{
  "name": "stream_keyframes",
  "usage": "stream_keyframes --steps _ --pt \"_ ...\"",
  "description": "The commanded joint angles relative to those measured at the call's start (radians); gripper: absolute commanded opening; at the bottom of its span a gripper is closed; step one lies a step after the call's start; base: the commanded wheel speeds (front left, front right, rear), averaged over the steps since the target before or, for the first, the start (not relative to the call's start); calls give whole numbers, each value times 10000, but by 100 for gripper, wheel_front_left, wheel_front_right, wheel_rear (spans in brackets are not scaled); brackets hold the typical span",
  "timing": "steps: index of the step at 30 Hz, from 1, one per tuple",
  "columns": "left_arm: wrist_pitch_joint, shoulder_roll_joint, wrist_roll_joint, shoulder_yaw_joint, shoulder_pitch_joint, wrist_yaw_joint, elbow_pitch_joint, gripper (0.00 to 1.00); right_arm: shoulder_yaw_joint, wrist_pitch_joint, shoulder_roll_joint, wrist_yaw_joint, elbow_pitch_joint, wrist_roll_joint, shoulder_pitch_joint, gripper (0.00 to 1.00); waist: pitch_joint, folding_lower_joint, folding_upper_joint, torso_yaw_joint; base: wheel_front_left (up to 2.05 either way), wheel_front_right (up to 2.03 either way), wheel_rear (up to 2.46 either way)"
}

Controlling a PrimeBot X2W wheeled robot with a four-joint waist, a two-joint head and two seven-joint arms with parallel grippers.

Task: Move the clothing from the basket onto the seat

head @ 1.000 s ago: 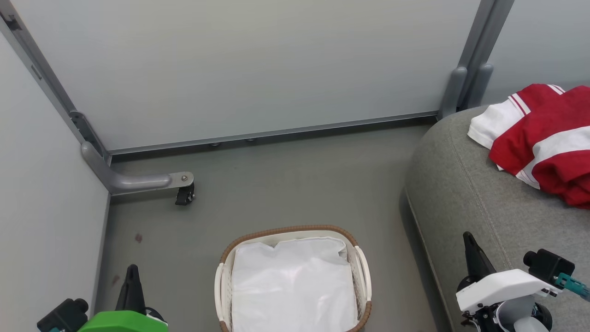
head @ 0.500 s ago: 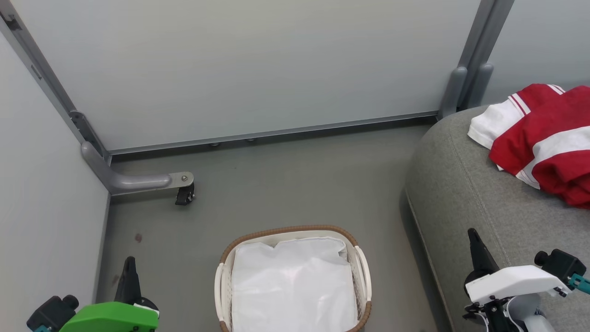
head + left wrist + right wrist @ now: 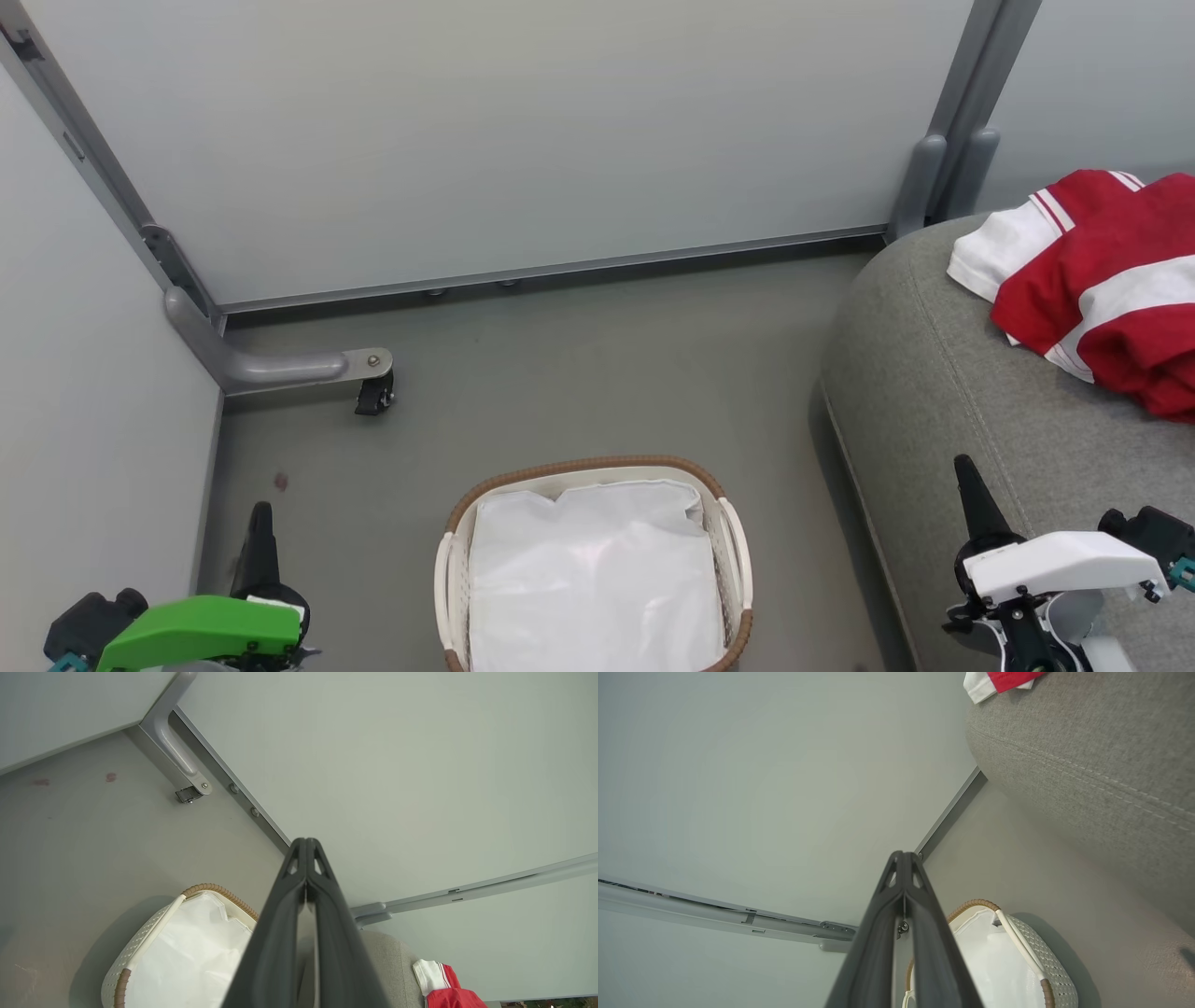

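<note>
My left tool [image 3: 306, 847], right tool [image 3: 903, 857]: fingers together, empty. Red jerseys [image 3: 1111, 289] heaped on grey sofa cushion [image 3: 934, 401]; laundry basket [image 3: 579, 466] holds white liner [image 3: 597, 569], no red visible. Risk: I pinch liner as clothing; heap near cushion's rounded corner may slide off.

Red-white clothing [image 3: 1102, 289] on grey seat [image 3: 943, 392]; basket [image 3: 588, 471] liner-only.

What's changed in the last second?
The left gripper drifted outward to the robot's left and the right gripper outward to its right, both shut, holding nothing. The basket, its liner and the clothing on the seat stayed put.
</note>
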Motion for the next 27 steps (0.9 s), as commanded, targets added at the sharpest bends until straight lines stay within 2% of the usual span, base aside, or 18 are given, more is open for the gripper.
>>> stream_keyframes --steps 1,27 --pt "65 68 -297 67 -290 -55 -146 0 -62 87 -66 -7 -162 290 -177 0 0 0 0 0 0 0 0" --pt "742 85 -2719 227 -536 -81 -410 0 -321 778 -83 -7 -495 2746 -203 0 0 0 0 0 0 0 0"
